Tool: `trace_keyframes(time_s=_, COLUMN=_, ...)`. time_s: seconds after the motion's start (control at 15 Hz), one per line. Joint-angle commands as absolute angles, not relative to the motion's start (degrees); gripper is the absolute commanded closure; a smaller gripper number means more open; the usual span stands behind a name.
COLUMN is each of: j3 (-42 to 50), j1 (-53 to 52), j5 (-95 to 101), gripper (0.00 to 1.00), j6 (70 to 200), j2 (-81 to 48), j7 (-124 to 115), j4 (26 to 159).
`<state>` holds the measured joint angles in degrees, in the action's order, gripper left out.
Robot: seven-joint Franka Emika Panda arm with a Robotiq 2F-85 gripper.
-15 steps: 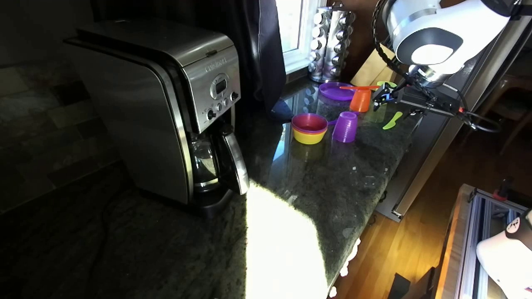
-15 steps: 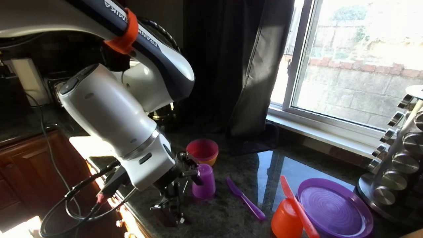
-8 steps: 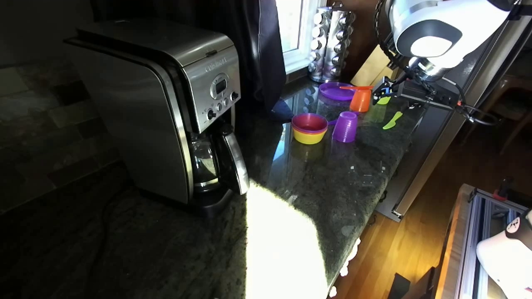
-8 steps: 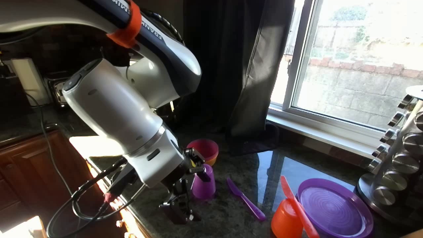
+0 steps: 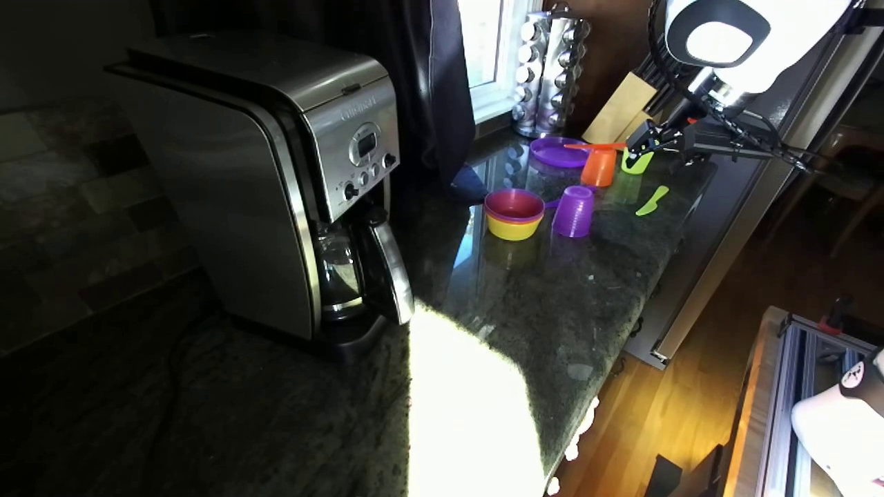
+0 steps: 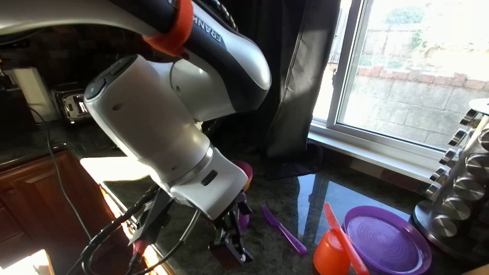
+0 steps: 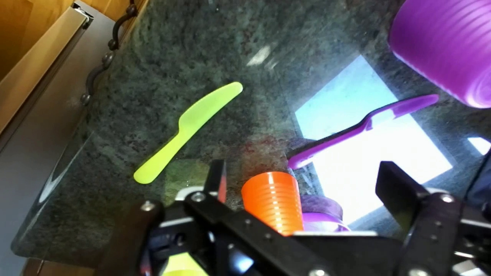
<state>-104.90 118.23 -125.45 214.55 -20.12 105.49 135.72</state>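
My gripper (image 7: pixel 303 172) is open and empty above the counter; it also shows in both exterior views (image 5: pixel 657 163) (image 6: pixel 247 233). Between its fingers in the wrist view, farther off, is an upturned orange cup (image 7: pixel 271 197). An orange knife (image 6: pixel 345 244) lies across that cup, beside a purple plate (image 6: pixel 387 242). A green cup (image 5: pixel 637 163) stands behind the gripper, partly hidden. A green knife (image 7: pixel 188 130) and a purple knife (image 7: pixel 345 134) lie flat on the counter. An upturned purple cup (image 7: pixel 445 50) stands beside stacked bowls (image 5: pixel 514 226), red inside and yellow outside.
A coffee maker (image 5: pixel 276 172) stands at the counter's near end. A spice rack (image 5: pixel 549 76) and a knife block (image 5: pixel 621 107) stand at the far end, by the window (image 6: pixel 412 84). The counter edge runs beside a steel appliance (image 7: pixel 42 88). Cables (image 6: pixel 114 233) hang from the arm.
The arm and gripper have moved up in one exterior view and right in the other, covering more of the purple cup there. The green cup shows more. The gripper stays open; the tableware has not moved.
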Motion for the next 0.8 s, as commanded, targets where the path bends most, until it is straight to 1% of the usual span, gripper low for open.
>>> trace_keyframes(time_s=0.0, j3=-96.89, j1=108.27, j5=-124.00, gripper=0.00, j6=224.62, j2=-33.63, j7=114.01, j4=128.79)
trace_keyframes(time_s=0.33, j3=-89.04, j1=97.96, j5=-128.37, gripper=0.00, j6=232.89, j2=-37.59, j7=117.67, j4=117.28)
trace_keyframes(time_s=0.73, j3=-76.79, j1=84.87, j5=-133.65, gripper=0.00, j6=236.03, j2=-38.55, j7=113.69, j4=106.79)
